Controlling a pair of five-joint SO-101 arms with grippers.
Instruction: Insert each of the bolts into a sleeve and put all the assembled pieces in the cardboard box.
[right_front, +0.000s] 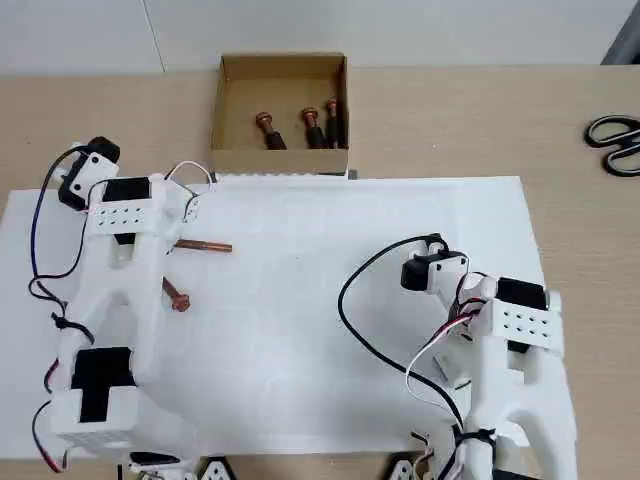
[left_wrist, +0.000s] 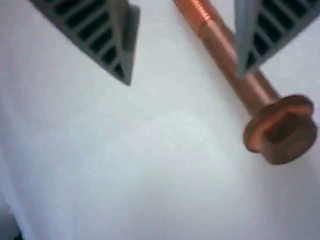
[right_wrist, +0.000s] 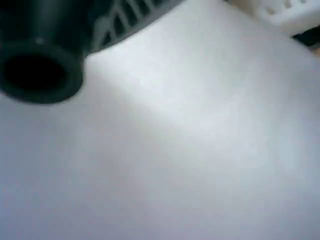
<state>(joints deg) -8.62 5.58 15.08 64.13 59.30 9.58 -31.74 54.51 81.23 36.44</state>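
The cardboard box (right_front: 225, 105) at the back of the table holds three bolts (right_front: 305, 128) fitted in dark sleeves. Two bare copper bolts lie on the white sheet by the left arm (right_front: 125, 215): one (right_front: 205, 245) lies crosswise, the other (right_front: 177, 294) nearer the front. In the left wrist view my left gripper (left_wrist: 182, 76) is open just above the sheet, and a copper bolt (left_wrist: 240, 75) runs under one finger (left_wrist: 267, 30) with its head beyond the tips. My right gripper (right_wrist: 65, 37) is shut on a black sleeve (right_wrist: 37, 75), open end showing, above the sheet at the front right.
A white sheet (right_front: 400, 300) covers the table's middle, with open room between the two arms. Scissors (right_front: 615, 145) lie on the bare wood at the far right. The right arm (right_front: 510, 320) stands near the sheet's front right corner.
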